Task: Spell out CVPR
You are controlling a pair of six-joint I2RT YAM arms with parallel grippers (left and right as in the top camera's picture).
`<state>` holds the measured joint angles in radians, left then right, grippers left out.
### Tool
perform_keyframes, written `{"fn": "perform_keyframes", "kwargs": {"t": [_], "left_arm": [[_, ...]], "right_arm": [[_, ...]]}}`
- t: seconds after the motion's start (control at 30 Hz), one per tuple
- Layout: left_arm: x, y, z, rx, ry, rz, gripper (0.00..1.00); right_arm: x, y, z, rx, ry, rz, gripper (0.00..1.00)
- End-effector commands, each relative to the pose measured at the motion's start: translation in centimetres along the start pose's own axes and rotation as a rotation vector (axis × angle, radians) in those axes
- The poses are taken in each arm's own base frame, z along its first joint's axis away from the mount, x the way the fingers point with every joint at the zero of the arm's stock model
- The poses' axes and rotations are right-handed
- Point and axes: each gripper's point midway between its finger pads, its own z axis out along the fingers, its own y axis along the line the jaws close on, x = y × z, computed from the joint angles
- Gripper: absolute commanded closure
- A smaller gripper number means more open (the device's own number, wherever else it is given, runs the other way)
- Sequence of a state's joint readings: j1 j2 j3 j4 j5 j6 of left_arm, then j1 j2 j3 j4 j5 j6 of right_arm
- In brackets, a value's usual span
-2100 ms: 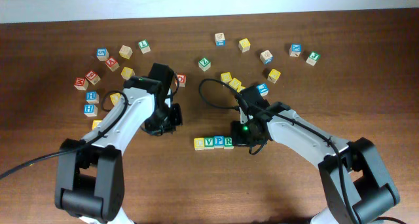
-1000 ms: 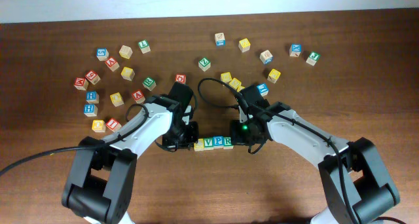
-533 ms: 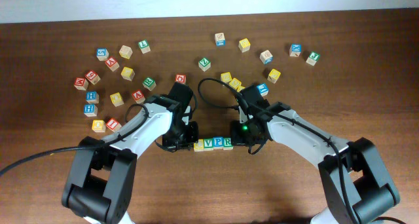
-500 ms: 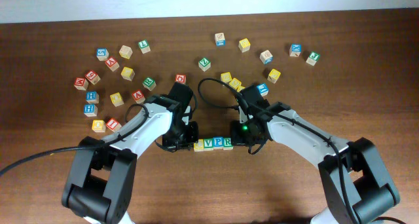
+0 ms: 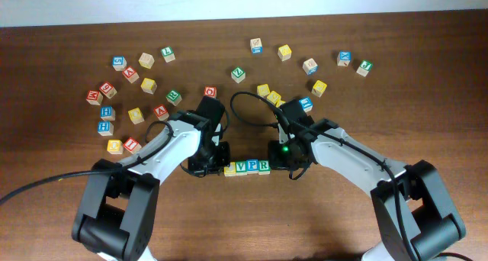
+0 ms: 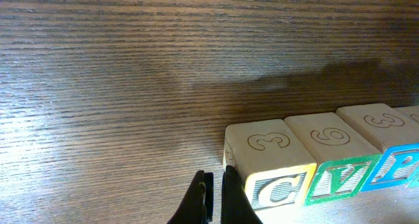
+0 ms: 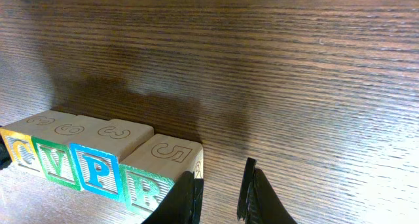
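The lined-up blocks (image 5: 248, 167) read C, V, P, R.

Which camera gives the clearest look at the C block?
The left wrist view: the C block sits close up, its letter fully readable. The overhead view shows it tiny, the letter hard to read. The right wrist view catches it at the frame edge, seen at a slant.

Matt, grained wooden table (image 6: 131, 67); pale, seemingly wooden blocks (image 6: 262, 152).
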<state>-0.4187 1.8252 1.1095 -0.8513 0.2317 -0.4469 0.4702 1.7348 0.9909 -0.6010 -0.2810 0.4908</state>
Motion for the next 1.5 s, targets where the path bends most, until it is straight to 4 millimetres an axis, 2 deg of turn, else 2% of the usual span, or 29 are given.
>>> {"fn": "perform_keyframes", "kwargs": {"t": [0.0,0.23,0.4,0.5,0.57,0.6,0.7,0.77,0.83,0.87,0.97,1.03,1.07,1.1,1.27,1.47], "left_arm": [[0.1,0.0,-0.5,0.013,-0.011,-0.013,1.00],[-0.9,1.1,-2.1,0.026,-0.058,-0.054,1.00],[-0.8,2.7,-3.7,-0.027,-0.089,-0.079,1.00],[-1.1,3.2,-5.9,-0.011,-0.150,-0.098,1.00],[-1.0,3.7,-8.8,0.016,-0.223,-0.119,1.00],[-0.7,4.1,-11.0,0.031,-0.281,-0.130,1.00],[0.4,4.1,-14.8,0.066,-0.391,-0.124,1.00],[1.2,4.1,-16.9,0.078,-0.464,-0.112,0.86],[2.3,4.0,-19.1,0.096,-0.540,-0.100,0.49],[2.5,3.9,-19.6,0.103,-0.557,-0.096,0.34],[3.4,3.9,-20.6,0.115,-0.590,-0.089,0.00],[3.8,4.0,-20.5,0.114,-0.583,-0.090,0.01],[3.7,4.0,-20.5,0.114,-0.583,-0.090,0.01],[3.7,4.0,-20.5,0.113,-0.582,-0.090,0.01],[3.7,4.0,-20.5,0.114,-0.583,-0.090,0.01],[3.7,4.0,-20.5,0.114,-0.582,-0.090,0.01]], "right_arm": [[0.4,-0.6,0.2,0.032,0.010,-0.002,0.85],[0.2,-2.0,-0.2,0.055,0.016,0.042,0.82],[-0.2,-2.6,-1.1,0.059,0.011,0.057,0.85],[-0.8,-2.6,-3.5,0.070,-0.029,0.066,0.86],[-0.6,-2.5,-6.3,0.079,-0.077,0.063,0.83],[-0.2,-2.4,-8.2,0.081,-0.111,0.057,0.81],[1.3,-2.0,-11.6,0.065,-0.162,0.051,0.73],[2.5,-1.8,-13.9,0.051,-0.198,0.047,0.62],[4.3,-2.5,-16.0,0.071,-0.229,0.085,0.52],[5.2,-3.0,-16.7,0.095,-0.243,0.102,0.49],[7.7,-3.9,-18.5,0.144,-0.292,0.142,0.39],[9.0,-2.9,-19.7,0.101,-0.338,0.075,0.39],[9.4,-2.6,-20.2,0.085,-0.356,0.051,0.32],[9.8,-2.4,-20.6,0.072,-0.370,0.033,0.02],[10.7,-2.5,-21.0,0.065,-0.371,0.020,0.02],[10.6,-2.6,-20.5,0.081,-0.348,0.023,0.02]]}}
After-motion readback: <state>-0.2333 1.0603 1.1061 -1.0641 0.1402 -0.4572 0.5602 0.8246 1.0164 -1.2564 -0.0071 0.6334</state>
